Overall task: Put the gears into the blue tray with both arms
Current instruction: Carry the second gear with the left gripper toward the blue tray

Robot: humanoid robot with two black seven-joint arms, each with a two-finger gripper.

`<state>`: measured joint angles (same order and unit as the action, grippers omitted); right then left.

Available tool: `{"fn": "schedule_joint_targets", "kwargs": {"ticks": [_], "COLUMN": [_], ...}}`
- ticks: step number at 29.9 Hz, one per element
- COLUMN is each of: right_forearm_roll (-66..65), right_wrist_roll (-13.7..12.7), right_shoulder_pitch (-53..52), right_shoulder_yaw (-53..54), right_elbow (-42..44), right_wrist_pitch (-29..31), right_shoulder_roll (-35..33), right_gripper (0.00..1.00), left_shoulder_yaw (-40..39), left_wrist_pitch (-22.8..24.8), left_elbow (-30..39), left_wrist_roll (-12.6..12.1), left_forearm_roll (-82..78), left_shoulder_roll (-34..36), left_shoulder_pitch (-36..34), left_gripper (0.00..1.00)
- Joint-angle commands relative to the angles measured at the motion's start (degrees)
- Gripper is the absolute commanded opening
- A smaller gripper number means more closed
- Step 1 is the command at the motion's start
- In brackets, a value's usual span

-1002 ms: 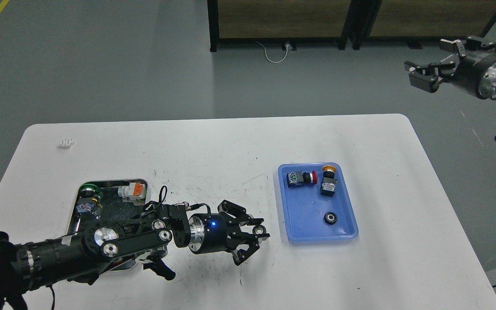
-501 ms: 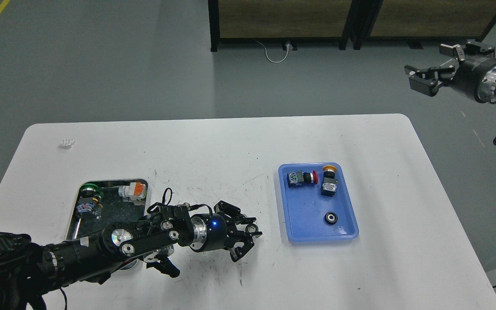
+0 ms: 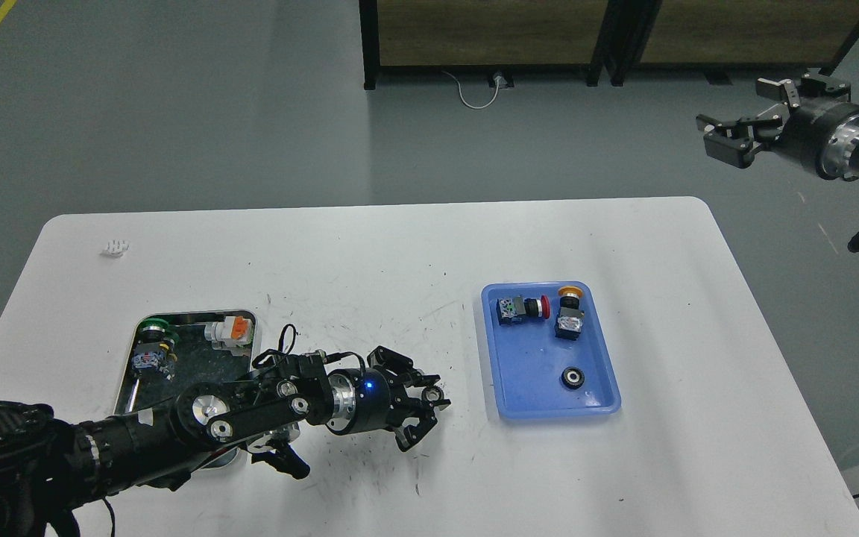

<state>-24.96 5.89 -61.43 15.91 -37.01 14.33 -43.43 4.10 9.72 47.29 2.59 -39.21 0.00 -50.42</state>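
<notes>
One gear (image 3: 571, 378), black with a shiny hub, lies in the near part of the blue tray (image 3: 519, 365) on the right half of the table. A second gear (image 3: 433, 392) sits at the tips of my left gripper (image 3: 432, 397), which is shut on it just above the table, a short way left of the tray's near left corner. My right gripper (image 3: 722, 139) hangs high off the table's far right, over the floor, open with nothing between its fingers.
Two push-button switches, one red-capped (image 3: 520, 308) and one yellow-capped (image 3: 569, 315), lie at the far end of the blue tray. A steel tray (image 3: 176, 317) with more switches sits at the near left, partly covered by my left arm. A small white piece (image 3: 115, 247) lies far left.
My left gripper, still holding the gear, has drawn back a little to the left, away from the blue tray. The right gripper has shifted slightly downward.
</notes>
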Motion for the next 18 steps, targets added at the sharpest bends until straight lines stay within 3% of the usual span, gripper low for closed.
{"fn": "schedule_joint_targets", "kwargs": {"ticks": [1, 14, 16, 18], "right_forearm_roll": [0.0, 0.0, 0.0, 0.0], "right_wrist_roll": [0.0, -0.09, 0.0, -0.09], "right_shoulder_pitch": [0.0, 0.0, 0.0, 0.0], "right_shoulder_yaw": [0.0, 0.0, 0.0, 0.0], "right_elbow": [0.01, 0.27, 0.27, 0.36], "right_wrist_pitch": [0.0, 0.0, 0.0, 0.0], "right_shoulder_roll": [0.01, 0.01, 0.01, 0.01], "right_gripper": [0.92, 0.92, 0.92, 0.92], "left_shoulder_yaw": [0.64, 1.43, 1.43, 1.43], "left_wrist_pitch": [0.03, 0.03, 0.03, -0.06], "left_elbow": [0.0, -0.09, -0.09, -0.09], "left_wrist_roll": [0.13, 0.13, 0.22, 0.39], "left_forearm_roll": [0.01, 0.1, 0.1, 0.18], "left_shoulder_roll": [0.0, 0.0, 0.0, 0.0], "left_shoulder_pitch": [0.15, -0.12, -0.12, -0.12], "left_gripper": [0.23, 0.24, 0.27, 0.37]}}
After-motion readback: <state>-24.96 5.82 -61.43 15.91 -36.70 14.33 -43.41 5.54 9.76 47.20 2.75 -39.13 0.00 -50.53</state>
